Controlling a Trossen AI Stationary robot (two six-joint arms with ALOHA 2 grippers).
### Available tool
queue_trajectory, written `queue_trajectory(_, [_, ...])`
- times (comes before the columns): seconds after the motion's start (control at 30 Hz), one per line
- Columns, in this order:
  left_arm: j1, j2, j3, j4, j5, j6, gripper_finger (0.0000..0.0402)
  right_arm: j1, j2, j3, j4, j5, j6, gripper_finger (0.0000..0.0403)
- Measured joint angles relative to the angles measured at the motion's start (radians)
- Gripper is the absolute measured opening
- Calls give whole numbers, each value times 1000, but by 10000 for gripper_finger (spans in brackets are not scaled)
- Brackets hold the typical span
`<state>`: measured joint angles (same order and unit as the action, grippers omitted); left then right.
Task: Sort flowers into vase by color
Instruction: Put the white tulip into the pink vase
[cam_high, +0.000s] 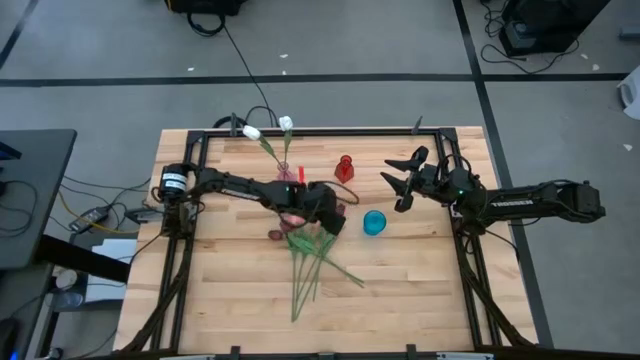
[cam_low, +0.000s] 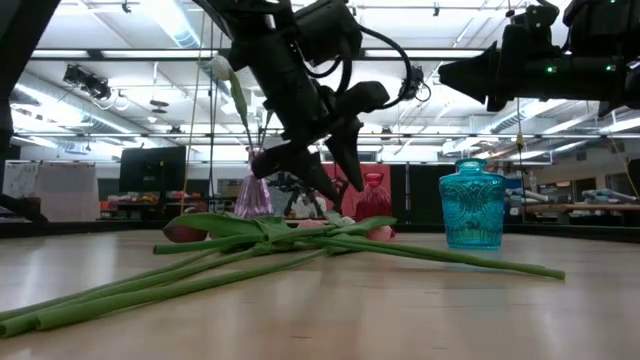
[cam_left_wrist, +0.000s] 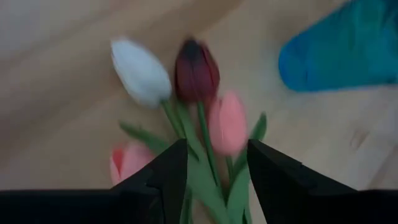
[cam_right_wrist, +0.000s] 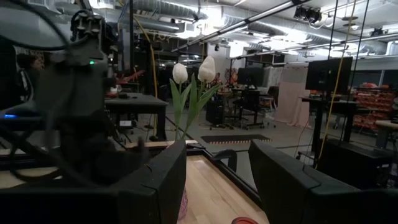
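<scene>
The left gripper (cam_left_wrist: 211, 180) is hovering with jaws open and empty over the flowers (cam_high: 312, 250) lying mid-desk, seemingly choosing one, so next it should be closing on a single stem, while the right gripper (cam_high: 398, 180) is waiting open.

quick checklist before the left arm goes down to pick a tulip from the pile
1. Left gripper open: ok, fingers apart with nothing between them.
2. Aim: cannot tell; it hangs over the loose flowers, and several stems pass between the fingers in its wrist view.
3. Single target: not ok; the white, dark red and pink heads crowd together.
4. Blue vase clear of the left arm: ok, standing apart.
5. Right gripper out of the way: ok, open, off beyond the blue vase.
</scene>
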<state>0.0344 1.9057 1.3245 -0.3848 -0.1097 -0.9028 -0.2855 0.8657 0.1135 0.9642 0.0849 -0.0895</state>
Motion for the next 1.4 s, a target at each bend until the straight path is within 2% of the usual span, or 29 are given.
queue_trajectory(0.23, [34,12,53,-32,-8,45,153,0,0,0,2,0,0,187])
queue_trajectory(0.53, [37,66,59,-62,97,40,125,0,6,0,4,-3,0,187])
queue_trajectory(0.83, [62,74,58,-53,109,61,142,1,11,0,19,-5,0,187])
queue_trajectory(1.13, [91,115,58,-89,169,61,173,1,12,0,22,-8,0,187])
queue_trajectory(1.4, [95,131,58,-86,166,71,165,1,12,0,23,-8,0,187])
